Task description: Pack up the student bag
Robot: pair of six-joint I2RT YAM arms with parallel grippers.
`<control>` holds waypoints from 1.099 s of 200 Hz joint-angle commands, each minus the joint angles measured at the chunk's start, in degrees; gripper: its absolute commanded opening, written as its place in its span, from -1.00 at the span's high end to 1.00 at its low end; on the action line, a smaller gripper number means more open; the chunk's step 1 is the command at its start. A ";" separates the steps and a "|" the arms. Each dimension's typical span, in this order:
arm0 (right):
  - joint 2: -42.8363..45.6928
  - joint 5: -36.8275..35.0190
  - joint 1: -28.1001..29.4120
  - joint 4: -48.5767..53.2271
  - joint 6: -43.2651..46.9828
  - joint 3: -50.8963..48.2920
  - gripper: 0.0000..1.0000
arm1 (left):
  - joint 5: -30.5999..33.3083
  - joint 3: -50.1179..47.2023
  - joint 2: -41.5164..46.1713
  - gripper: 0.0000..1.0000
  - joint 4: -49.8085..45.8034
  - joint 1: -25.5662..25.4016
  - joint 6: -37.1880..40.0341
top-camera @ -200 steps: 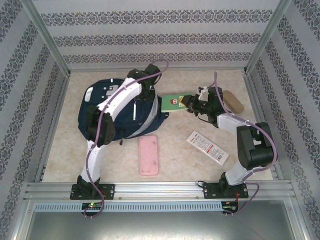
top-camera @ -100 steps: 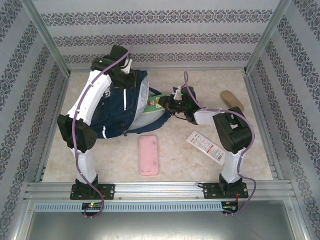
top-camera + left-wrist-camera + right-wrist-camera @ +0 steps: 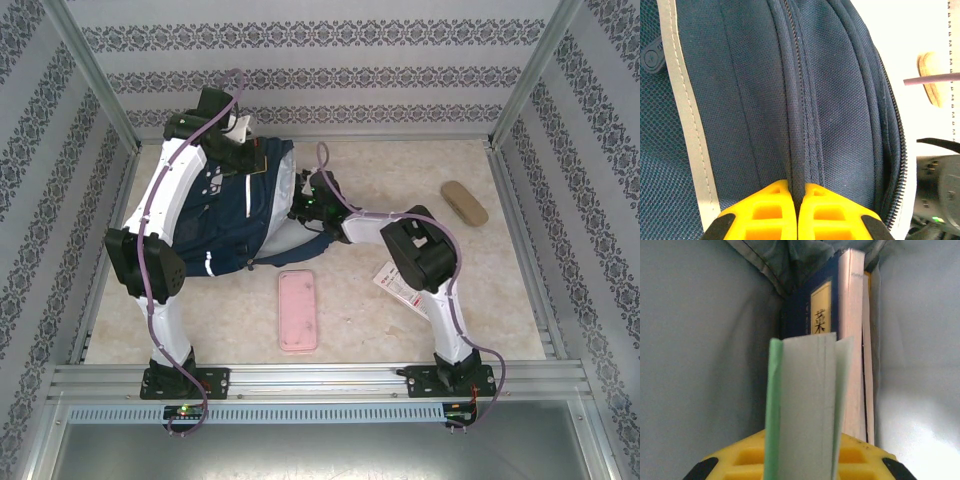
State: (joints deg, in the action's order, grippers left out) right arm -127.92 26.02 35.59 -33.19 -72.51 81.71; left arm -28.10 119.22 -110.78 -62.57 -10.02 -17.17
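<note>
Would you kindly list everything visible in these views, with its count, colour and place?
student bag: one, navy with pale lining, far left of the table.
green booklet: one, green cover and white pages, inside the bag.
book: one, dark blue with a yellow label, inside the bag beyond the booklet.
flat case: one, pink, near centre.
packet: one, white and red, right of the pink case, partly under the right arm.
oval case: one, tan, far right.
table: one, beige marbled.
left gripper: yellow fingers, shut on a ridge of the bag.
right gripper: in the bag's mouth, holding the booklet.
</note>
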 commanded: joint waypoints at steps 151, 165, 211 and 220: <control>2.83 -2.75 0.29 36.46 19.24 11.33 -0.29 | -7.38 -2.24 4.83 1.00 9.28 0.71 -1.49; 0.88 -2.09 0.84 36.50 18.83 13.67 -0.29 | -8.13 -2.41 4.70 1.00 9.65 0.73 -1.89; -6.11 0.39 2.32 38.32 17.51 23.22 -0.28 | -8.63 -2.86 4.96 1.00 10.00 0.71 -2.20; -7.41 1.46 2.37 39.28 17.63 25.46 -0.28 | -8.72 -3.19 5.05 1.00 10.21 0.71 -2.32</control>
State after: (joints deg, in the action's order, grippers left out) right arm -132.22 24.23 36.64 3.97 -55.13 101.60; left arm -31.31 115.81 -109.97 -59.48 -9.23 -18.59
